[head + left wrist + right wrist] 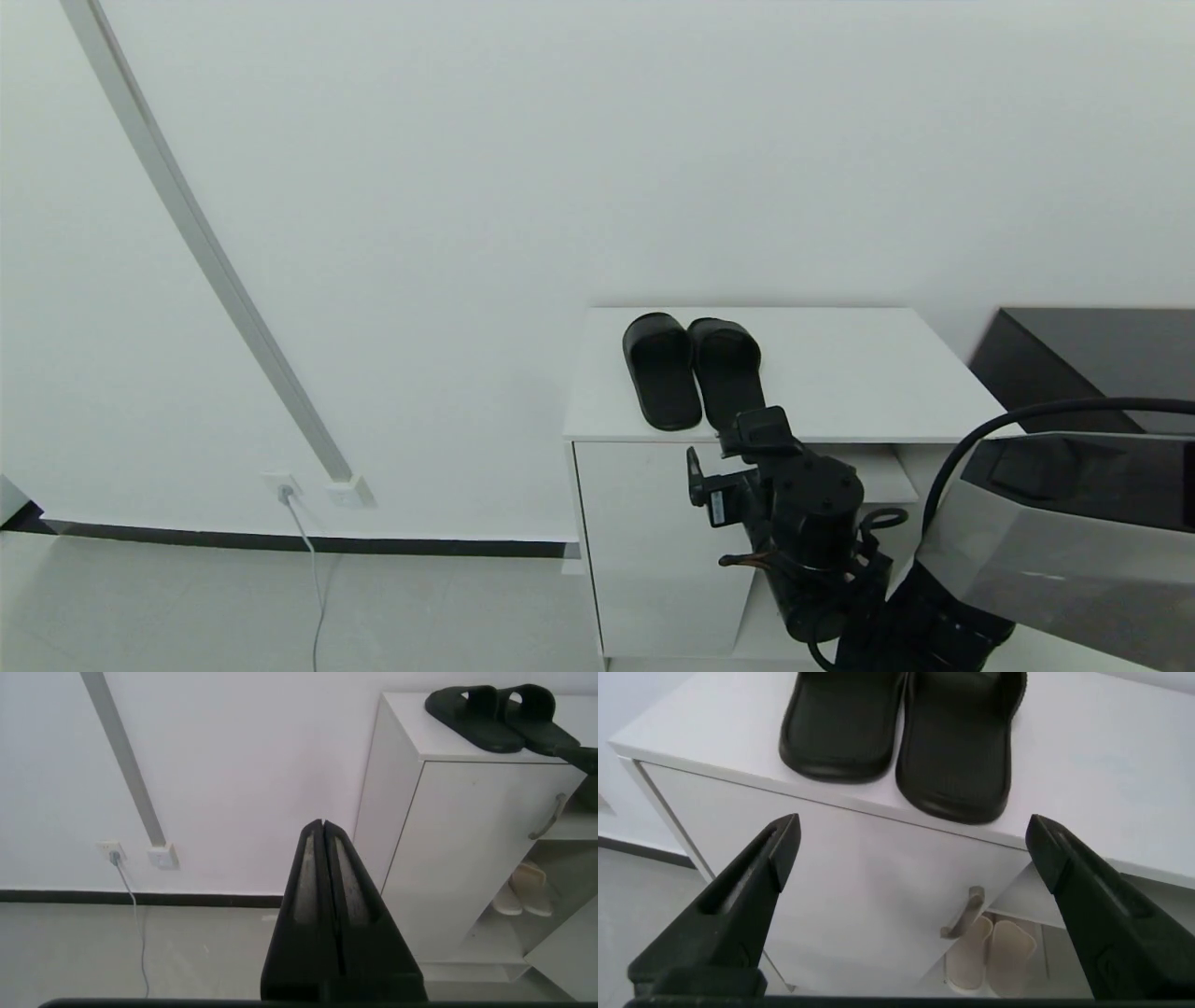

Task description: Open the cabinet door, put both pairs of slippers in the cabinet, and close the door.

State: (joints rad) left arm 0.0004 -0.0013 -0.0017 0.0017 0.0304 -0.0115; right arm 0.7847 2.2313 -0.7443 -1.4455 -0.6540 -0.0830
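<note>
our right gripper, spread wide, hovers before the black slippers at its twelve o'clock atop the cabinet. the pale pair sits inside (half done, we judge). left gripper pinched closed, empty. black pair and door remain.

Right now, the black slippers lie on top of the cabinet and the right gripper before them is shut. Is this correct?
One part is wrong: the right gripper is open, as the right wrist view shows. The black slippers do lie on top of the cabinet.
</note>
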